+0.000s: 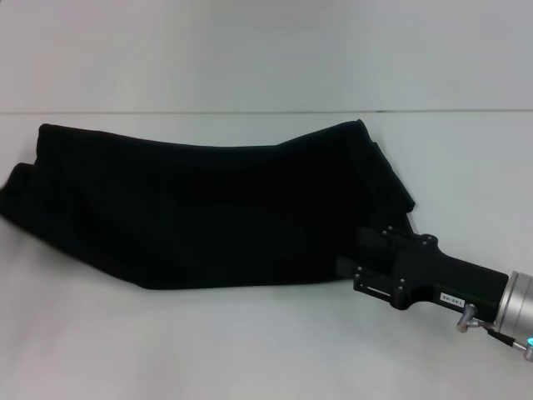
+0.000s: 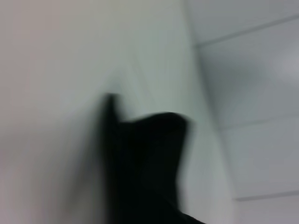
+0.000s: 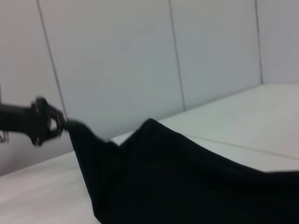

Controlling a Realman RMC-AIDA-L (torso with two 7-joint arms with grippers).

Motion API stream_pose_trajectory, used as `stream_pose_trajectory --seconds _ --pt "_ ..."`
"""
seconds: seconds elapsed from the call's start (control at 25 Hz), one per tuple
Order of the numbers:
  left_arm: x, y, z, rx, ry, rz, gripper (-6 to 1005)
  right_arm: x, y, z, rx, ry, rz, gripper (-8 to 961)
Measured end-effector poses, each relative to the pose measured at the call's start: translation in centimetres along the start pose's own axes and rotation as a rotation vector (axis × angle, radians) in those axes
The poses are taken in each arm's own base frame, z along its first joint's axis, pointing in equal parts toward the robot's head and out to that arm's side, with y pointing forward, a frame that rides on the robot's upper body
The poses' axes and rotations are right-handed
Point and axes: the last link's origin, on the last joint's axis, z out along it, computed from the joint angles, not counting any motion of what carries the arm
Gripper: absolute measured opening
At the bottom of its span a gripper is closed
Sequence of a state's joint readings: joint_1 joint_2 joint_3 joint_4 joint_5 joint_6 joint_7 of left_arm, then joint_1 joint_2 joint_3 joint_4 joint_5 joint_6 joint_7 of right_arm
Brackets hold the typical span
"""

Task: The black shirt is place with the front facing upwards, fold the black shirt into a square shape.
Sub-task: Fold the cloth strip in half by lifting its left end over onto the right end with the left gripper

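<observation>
The black shirt lies folded into a long band across the white table, with no lettering showing. My right gripper is at the band's near right corner, its fingertips just above the cloth edge and still open. My left gripper is outside the head view. It shows far off in the right wrist view, shut on a corner of the shirt and pulling it up to a point. The left wrist view shows blurred black cloth close by.
The white table runs in front of and behind the shirt. A pale panelled wall stands behind the table. A seam in the table top runs just beyond the shirt.
</observation>
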State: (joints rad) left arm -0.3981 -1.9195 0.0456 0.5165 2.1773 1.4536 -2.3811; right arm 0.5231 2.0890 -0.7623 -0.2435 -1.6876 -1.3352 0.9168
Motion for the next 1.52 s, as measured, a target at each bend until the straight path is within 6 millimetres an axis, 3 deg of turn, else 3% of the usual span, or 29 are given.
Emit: stream_pose_trajectory --seconds 0.16,0.36,0.48,0.6,0.64,0.68,0.72,0.76,0.84,1.04,1.2,1.52 --pt "0.4 4.2 2.9 -0.153 -0.054 0.043 29 0.6 -0.2 -0.4 0.024 0.021 0.042 683" --pt "-0.7 11.2 9.5 -0.309 -0.195 0.136 29 1.3 0.1 -1.0 0.039 0.027 0.064 684" --pt "-3.3 15.6 14.5 -0.355 -0.325 0.216 29 1.7 0.2 -1.4 0.045 0.026 0.078 684" --pt "-7.3 19.3 18.7 -0.374 -0.448 0.294 29 2.1 0.4 -1.9 0.054 0.027 0.1 685" --pt "-9.4 20.5 20.1 -0.379 -0.5 0.326 29 2.3 0.4 -2.1 0.06 0.027 0.108 685" --pt "-9.4 20.5 20.1 -0.379 -0.5 0.326 29 2.4 0.4 -2.2 0.065 0.027 0.112 686" --pt "-13.3 21.6 22.1 -0.377 -0.574 0.37 28 2.5 0.4 -2.4 0.069 0.027 0.115 686" --pt "-13.7 21.6 22.2 -0.376 -0.58 0.374 27 2.6 0.4 -2.5 0.074 0.028 0.118 686" --pt "-16.3 21.3 22.9 -0.365 -0.622 0.39 27 2.7 0.4 -2.6 0.083 0.03 0.122 685" --pt "-21.3 17.3 23.2 -0.316 -0.692 0.336 27 3.0 0.0 -2.7 0.111 0.042 0.129 684" --pt "-21.9 15.5 22.4 -0.305 -0.689 0.304 27 2.7 -1.1 -2.4 0.178 0.037 0.15 685" --pt "-21.5 15.2 22.0 -0.316 -0.692 0.306 26 0.7 -4.9 0.4 0.335 0.068 0.148 686"
